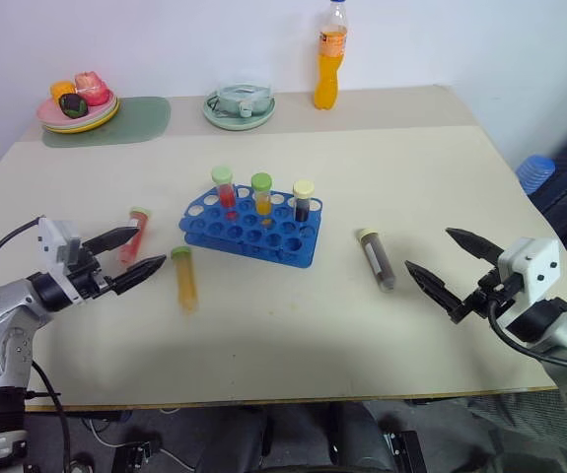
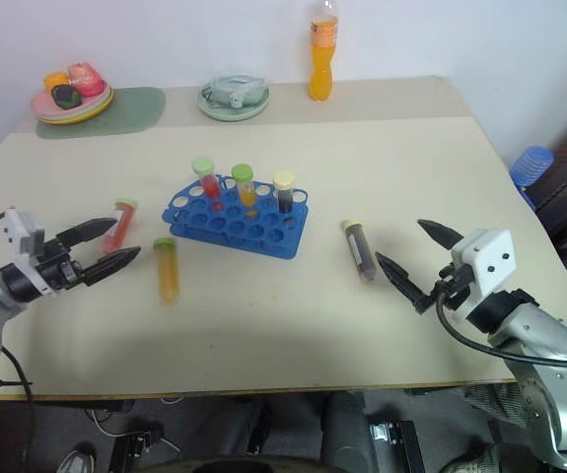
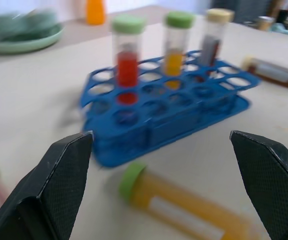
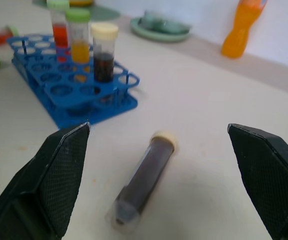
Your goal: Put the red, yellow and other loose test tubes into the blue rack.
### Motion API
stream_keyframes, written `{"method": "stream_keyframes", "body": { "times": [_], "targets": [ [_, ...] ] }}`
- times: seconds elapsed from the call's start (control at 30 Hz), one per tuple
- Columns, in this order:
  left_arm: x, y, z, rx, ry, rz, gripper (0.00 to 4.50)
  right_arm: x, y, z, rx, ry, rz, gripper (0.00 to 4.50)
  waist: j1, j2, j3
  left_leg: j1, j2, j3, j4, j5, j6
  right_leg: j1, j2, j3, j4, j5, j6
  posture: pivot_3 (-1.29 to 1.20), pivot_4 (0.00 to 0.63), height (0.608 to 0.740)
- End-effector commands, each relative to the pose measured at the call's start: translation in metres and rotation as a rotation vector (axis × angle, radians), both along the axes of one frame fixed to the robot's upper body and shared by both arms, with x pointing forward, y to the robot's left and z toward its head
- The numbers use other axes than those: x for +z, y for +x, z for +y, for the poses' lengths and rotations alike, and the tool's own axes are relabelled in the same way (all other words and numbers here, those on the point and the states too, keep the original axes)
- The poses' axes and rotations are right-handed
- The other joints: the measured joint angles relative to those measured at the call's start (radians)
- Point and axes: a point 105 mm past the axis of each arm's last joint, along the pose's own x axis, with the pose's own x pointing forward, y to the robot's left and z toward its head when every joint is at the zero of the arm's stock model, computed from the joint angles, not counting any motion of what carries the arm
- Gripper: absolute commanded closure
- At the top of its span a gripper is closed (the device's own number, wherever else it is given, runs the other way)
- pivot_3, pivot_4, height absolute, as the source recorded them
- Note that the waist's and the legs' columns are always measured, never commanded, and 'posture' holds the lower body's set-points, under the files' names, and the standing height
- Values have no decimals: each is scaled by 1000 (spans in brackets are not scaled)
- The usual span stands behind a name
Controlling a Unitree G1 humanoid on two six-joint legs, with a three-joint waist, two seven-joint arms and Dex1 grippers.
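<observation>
A blue rack stands near the middle of a beige table, with three capped tubes upright in its far row: a red tube with a pale green cap, an orange-yellow tube with a green cap and a dark tube with a cream cap. Three more tubes lie loose on the tabletop. A loose red tube rests to the rack's left, and a loose orange-yellow tube lies just in front of the rack's left corner. A loose dark tube lies to the rack's right, apart from it.

The left gripper hovers at the left side of the table with its fingers spread wide and nothing between them, its tips close to the loose red and orange-yellow tubes. The right gripper hangs over the right side of the table, fingers likewise wide apart and empty, pointing toward the loose dark tube.

Along the far edge sit a plate of fruit on a green mat, a pale green dish and a tall orange drink bottle.
</observation>
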Motion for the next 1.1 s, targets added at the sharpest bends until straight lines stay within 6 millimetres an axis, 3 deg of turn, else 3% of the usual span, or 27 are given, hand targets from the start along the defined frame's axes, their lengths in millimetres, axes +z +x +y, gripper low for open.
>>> {"method": "stream_keyframes", "body": {
  "times": [0.03, 0.2, 0.4, 0.63, 0.8, 0.97, 1.03, 1.1],
  "targets": [
    [20, -6, -29, -140, -24, -27, 34, 4, 9, 8, -44, -11, 104, 0, 0, 0, 0, 0, 0, 0, 0, 0, 0, 0, 0, 0, 0, 0, 0, 0, 150, 740],
    [24, -6, -65, -281, -7, -28, 34, 2, 38, 17, -123, 68, 326, 0, -1, 0, 1, -1, 1, 0, 0, 0, 0, -1, 0, 0, 0, 0, 0, 0, 150, 740],
    [28, -5, -92, -382, 23, -20, 34, -2, 66, 26, -210, 138, 569, 0, -2, 0, 1, -3, 0, 1, 0, 0, 1, -2, 0, 0, -1, 0, 0, 0, 150, 740],
    [19, -7, -107, -426, 62, -2, 34, -8, 82, 32, -227, 114, 691, 0, -4, 1, 1, -3, 0, 1, 0, 0, 1, -3, 0, 0, -1, 0, 0, 0, 150, 740],
    [13, -14, -112, -444, 79, 20, 34, -37, 89, 39, -279, 9, 793, 0, -11, 1, 1, -3, 0, 1, 0, 0, 1, -3, 0, 0, -1, 0, 0, 0, 150, 740],
    [8, -17, -112, -432, 88, 31, 34, -53, 99, 42, -307, -31, 815, 0, -27, -1, 0, -2, 0, 1, 0, 0, 0, -2, 0, -1, 0, 0, 0, 0, 150, 740],
    [8, -19, -111, -428, 84, 39, 0, -58, 103, 47, -296, -59, 818, 539, -34, -3, -1, 0, 0, 1, 1, 0, 0, 0, 0, 0, 0, 0, 0, 0, 150, 740],
    [7, -20, -110, -424, 84, 41, 0, -61, 106, 47, -302, -96, 794, 1358, -41, -4, -1, 1, 1, 1, 1, 0, 0, 0, 0, 0, 0, 0, 0, 0, 150, 740]
  ]
}}
